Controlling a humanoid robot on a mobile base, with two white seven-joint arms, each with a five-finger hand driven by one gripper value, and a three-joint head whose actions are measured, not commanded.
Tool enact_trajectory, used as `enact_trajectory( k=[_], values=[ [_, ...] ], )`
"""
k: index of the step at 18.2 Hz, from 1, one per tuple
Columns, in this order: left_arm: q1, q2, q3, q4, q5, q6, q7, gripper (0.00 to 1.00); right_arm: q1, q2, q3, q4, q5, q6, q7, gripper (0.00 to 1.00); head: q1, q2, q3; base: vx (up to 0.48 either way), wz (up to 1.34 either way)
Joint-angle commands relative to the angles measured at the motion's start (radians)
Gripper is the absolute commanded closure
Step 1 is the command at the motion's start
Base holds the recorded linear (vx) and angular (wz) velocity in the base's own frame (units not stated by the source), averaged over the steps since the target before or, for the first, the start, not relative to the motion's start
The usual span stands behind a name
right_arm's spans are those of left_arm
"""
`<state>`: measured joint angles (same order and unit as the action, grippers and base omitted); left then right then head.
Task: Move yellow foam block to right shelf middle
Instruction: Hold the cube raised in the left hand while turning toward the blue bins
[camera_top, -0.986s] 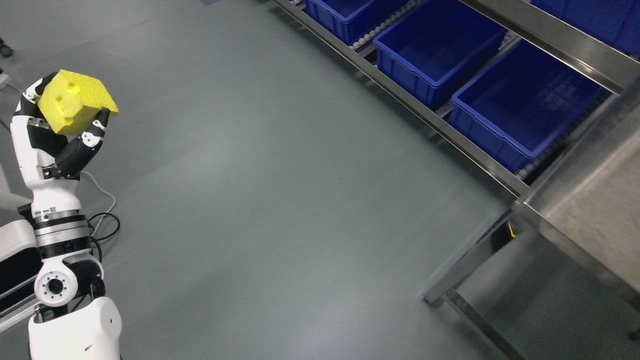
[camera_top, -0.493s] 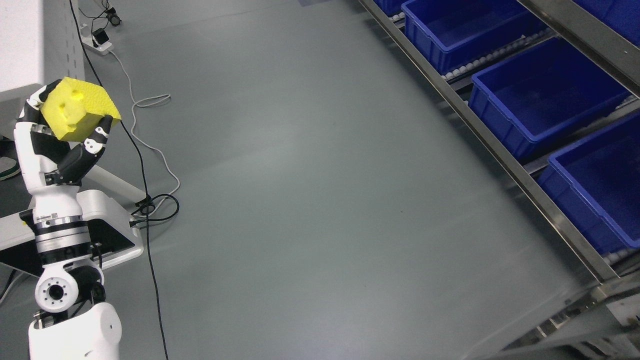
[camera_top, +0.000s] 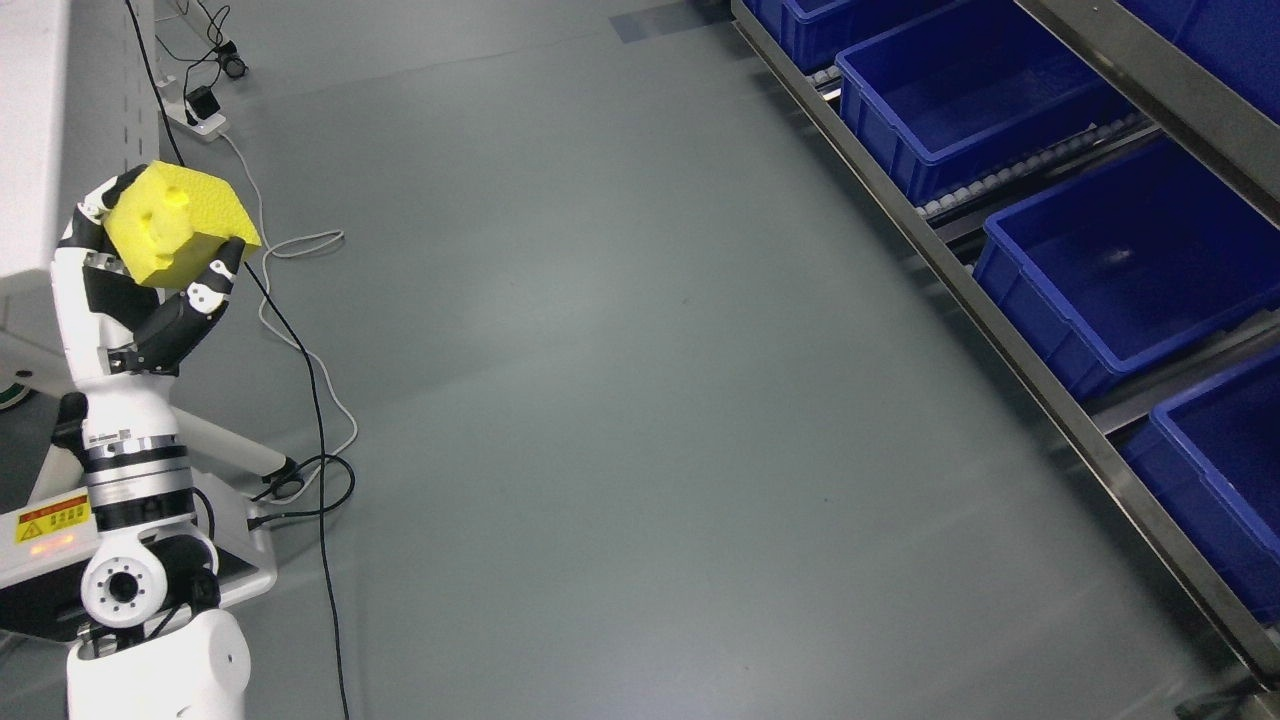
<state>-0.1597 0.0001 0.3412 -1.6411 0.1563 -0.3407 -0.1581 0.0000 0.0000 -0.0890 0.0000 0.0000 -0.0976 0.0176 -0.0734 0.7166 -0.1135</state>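
The yellow foam block (camera_top: 178, 222) is a chunky cube with small dents on its front face, held up at the left of the head view. My left hand (camera_top: 140, 290) is shut on it, black-and-white fingers wrapped around its lower sides, the forearm rising from the bottom left corner. The shelf (camera_top: 1010, 330) runs along the right side as a steel frame on roller rails, far from the block across bare grey floor. My right arm does not show.
Several blue bins (camera_top: 1100, 260) sit in a row on the shelf rails. Black and white cables (camera_top: 310, 400) trail over the floor at the left, near a white machine base (camera_top: 230, 540) and a power strip (camera_top: 200, 105). A white cabinet (camera_top: 40, 130) stands at the far left.
The whole picture has shifted, so the camera has turned: the shelf and bins slid right and down, the steel table left the view. The block stays held in my left hand.
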Motion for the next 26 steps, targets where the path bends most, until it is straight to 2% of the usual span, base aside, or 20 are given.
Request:
enact_trajectory(
  k=[1, 14, 26],
  values=[
    [0.008, 0.017, -0.048, 0.000, -0.001, 0.006, 0.002, 0.69, -0.002, -0.017, 0.000, -0.017, 0.000, 0.001, 0.001, 0.00, 0.0000, 0.000, 0.000, 0.325, -0.03],
    [0.068, 0.017, -0.068, 0.000, 0.000, 0.003, 0.002, 0.69, -0.002, -0.017, 0.000, -0.017, 0.000, 0.001, 0.001, 0.00, 0.0000, 0.000, 0.000, 0.397, -0.13],
    [0.095, 0.017, -0.194, 0.000, 0.000, -0.044, -0.066, 0.69, -0.002, -0.017, 0.000, -0.017, 0.000, 0.001, 0.001, 0.00, 0.0000, 0.000, 0.000, 0.404, -0.16]
  ],
)
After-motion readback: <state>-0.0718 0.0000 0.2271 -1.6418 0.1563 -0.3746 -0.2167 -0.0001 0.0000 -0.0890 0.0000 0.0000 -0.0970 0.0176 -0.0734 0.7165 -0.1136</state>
